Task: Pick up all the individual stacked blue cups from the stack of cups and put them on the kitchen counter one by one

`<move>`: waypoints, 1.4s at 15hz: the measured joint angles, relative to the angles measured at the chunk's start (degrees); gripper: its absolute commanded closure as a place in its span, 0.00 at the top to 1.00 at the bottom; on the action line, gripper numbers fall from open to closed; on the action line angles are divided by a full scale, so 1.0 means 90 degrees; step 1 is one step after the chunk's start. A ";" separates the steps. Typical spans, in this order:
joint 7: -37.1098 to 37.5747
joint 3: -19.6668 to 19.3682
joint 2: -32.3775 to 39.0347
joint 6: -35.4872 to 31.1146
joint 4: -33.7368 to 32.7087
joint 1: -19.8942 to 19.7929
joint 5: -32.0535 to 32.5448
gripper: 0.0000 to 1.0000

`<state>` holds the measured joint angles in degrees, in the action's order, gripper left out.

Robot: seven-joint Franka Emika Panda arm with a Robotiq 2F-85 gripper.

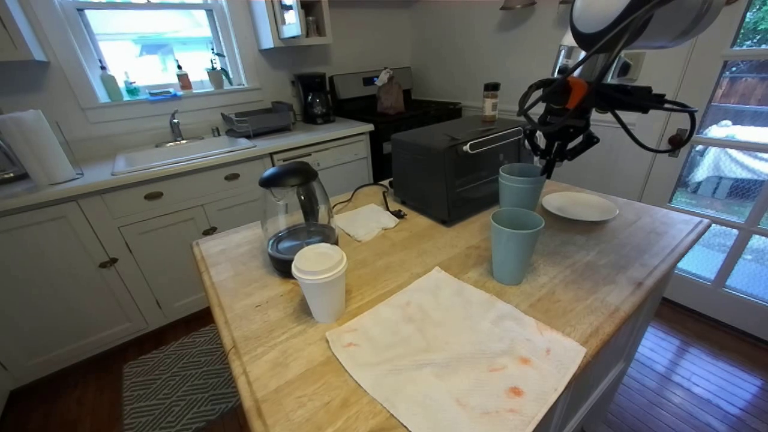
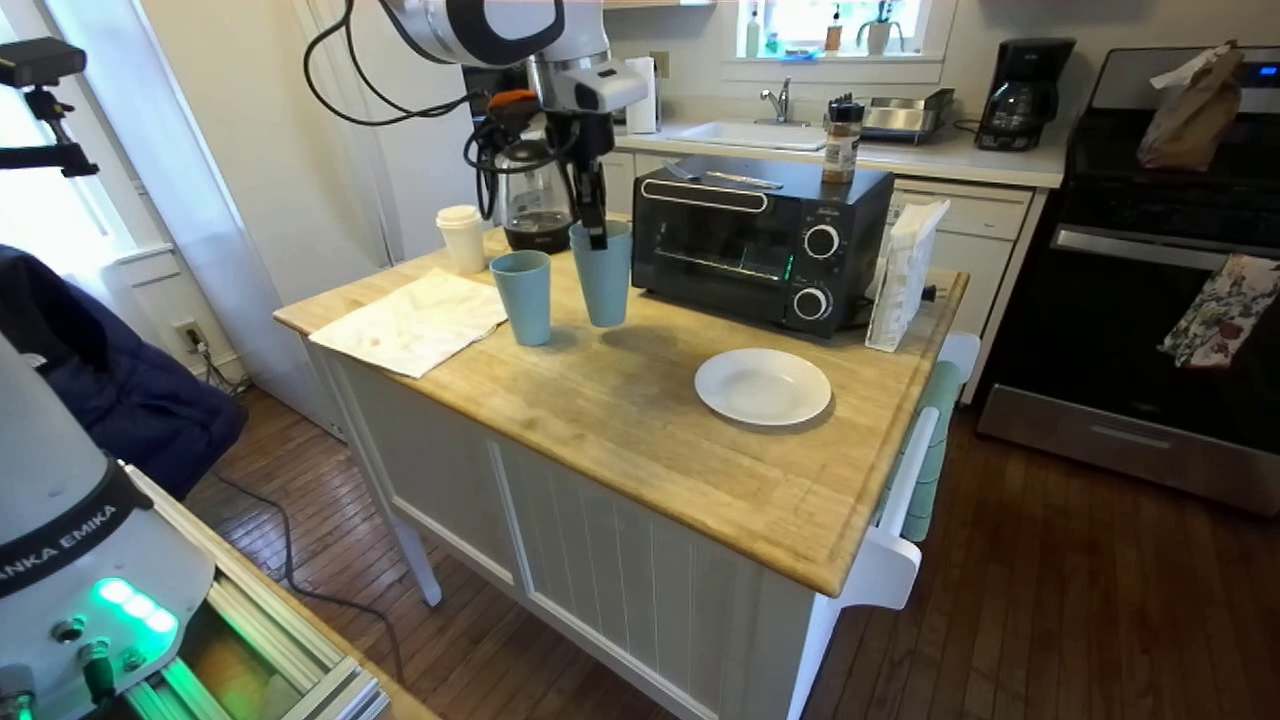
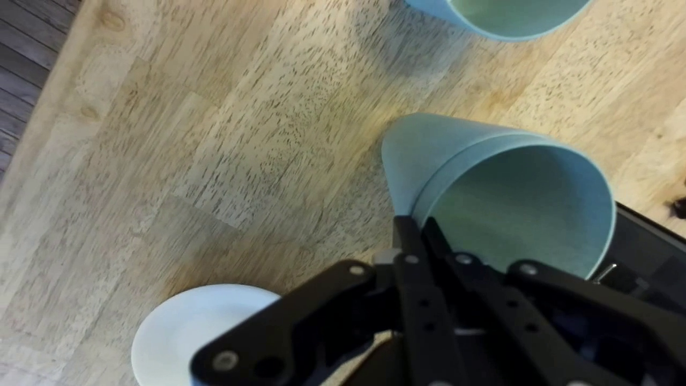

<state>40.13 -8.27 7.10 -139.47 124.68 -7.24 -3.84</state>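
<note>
The stack of cups (image 1: 519, 195) stands upright on or just above the wooden kitchen counter (image 1: 270, 342); two rims show as rings. It also shows in an exterior view (image 2: 603, 285) and in the wrist view (image 3: 420, 147). My gripper (image 3: 419, 221) is shut on the stack's rim, one finger outside the wall and one inside the opening. I cannot tell whether it pinches one wall or both, or whether the stack's base touches the counter. In the exterior views the gripper (image 1: 549, 168) (image 2: 595, 238) points down at that rim. A single blue cup (image 1: 517, 249) (image 2: 524, 300) (image 3: 520, 16) stands upright beside the stack.
A black toaster oven (image 1: 447, 168) (image 2: 745, 245) stands close behind the stack. A white plate (image 1: 579, 206) (image 2: 762, 386) (image 3: 201, 327) lies near the gripper. A white cup (image 1: 321, 282), a glass carafe (image 1: 300, 216) and a paper towel (image 1: 456, 354) are also on the counter.
</note>
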 measured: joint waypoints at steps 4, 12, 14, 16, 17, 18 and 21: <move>0.0297 -0.0022 -0.0008 0.0034 0.0057 0.0004 0.0215 0.01; 0.0752 -0.0024 -0.0060 0.0065 0.0098 0.0021 0.0288 0.01; 0.0955 -0.0029 -0.0062 0.0006 0.0098 0.0022 0.0349 0.01; 0.1032 -0.0028 -0.0066 0.0009 0.0097 0.0024 0.0360 0.01; 0.1033 -0.0022 -0.0071 0.0053 0.0097 0.0025 0.0308 0.01; 0.1091 -0.0023 -0.0078 0.0042 0.0098 0.0025 0.0325 0.01; 0.1254 -0.0013 -0.0123 0.0044 0.0092 0.0037 0.0367 0.01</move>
<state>51.41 -8.39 6.00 -139.08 125.51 -6.91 -0.54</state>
